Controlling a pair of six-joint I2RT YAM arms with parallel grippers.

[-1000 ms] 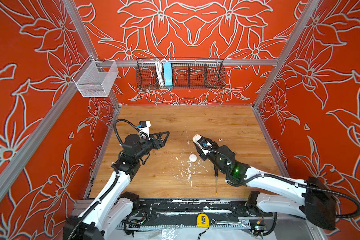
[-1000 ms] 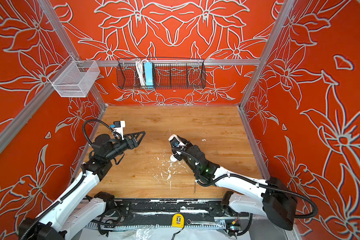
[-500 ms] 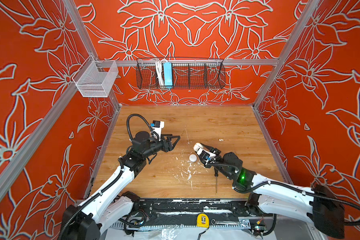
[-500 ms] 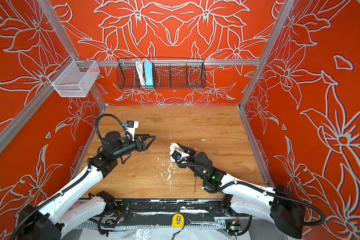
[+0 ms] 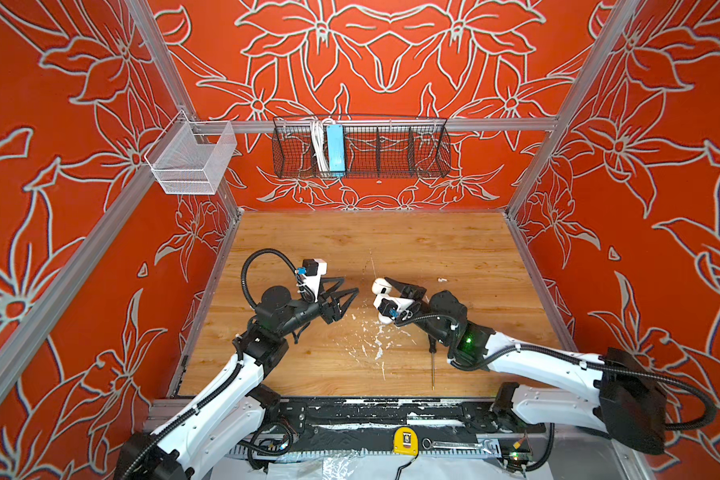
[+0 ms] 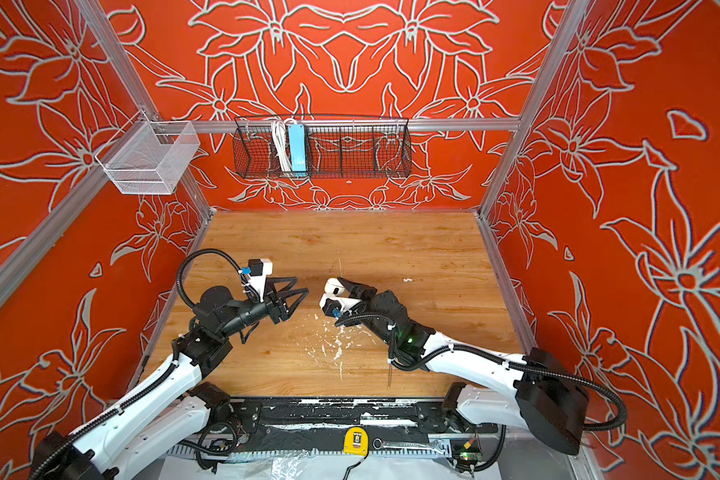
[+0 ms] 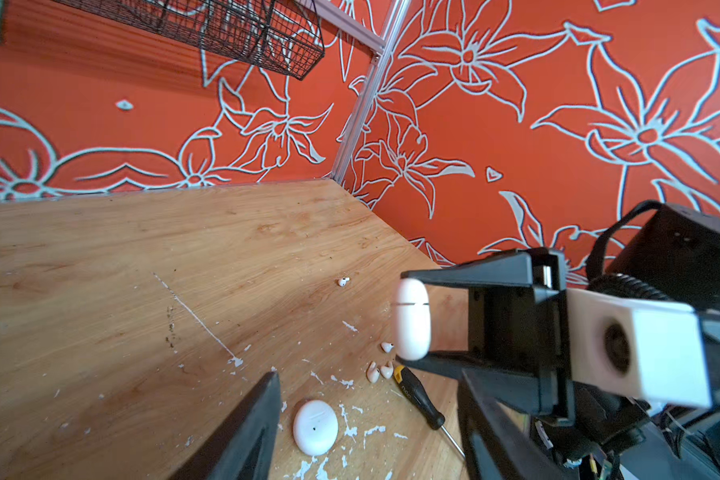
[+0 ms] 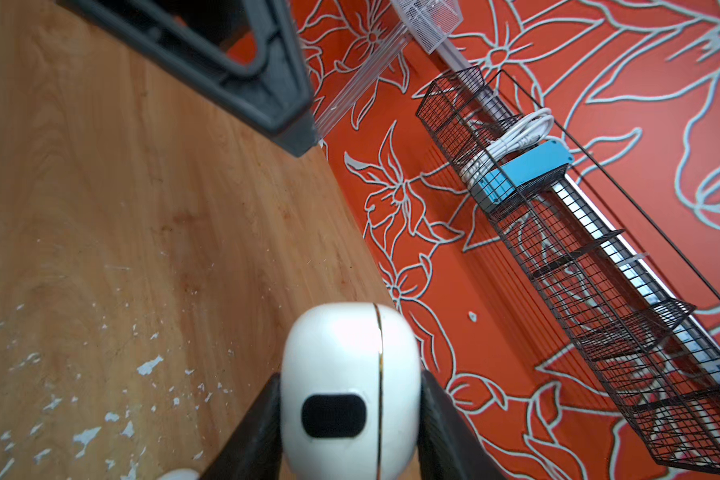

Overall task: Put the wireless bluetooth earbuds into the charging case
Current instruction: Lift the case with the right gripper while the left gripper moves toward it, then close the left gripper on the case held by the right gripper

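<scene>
Orange-red walls with pale flower outlines box in a scuffed wooden tabletop (image 5: pixel 350 241). In both top views the left gripper (image 5: pixel 351 285) hangs above the wood with its jaws apart and nothing between them. It is aimed at the right gripper (image 5: pixel 385 286), which is clenched on the charging case, a white rounded-square plastic box (image 5: pixel 380 286) raised off the table. A slim black-handled screwdriver (image 5: pixel 432 361) lies beside the right arm.

From the left wrist, a small round white plastic puck lies flat on the wood among white paint flecks, below the left gripper. The tiny white plastic earbuds (image 7: pixel 373 371) lie loose near the screwdriver's handle, with one dark-tipped earbud (image 7: pixel 343 281) well apart from them. The box shows edge-on, with a thin seam.

From the right wrist, the box fills the gap between both fingers (image 8: pixel 258 419), its dark oval mark facing the lens.

No earbud is seated yet, so I judge the task barely begun. The step in hand looks like a handover or a two-handed opening of the box. Next, the left gripper needs to line up squarely and close gently on that smooth shell.
</scene>
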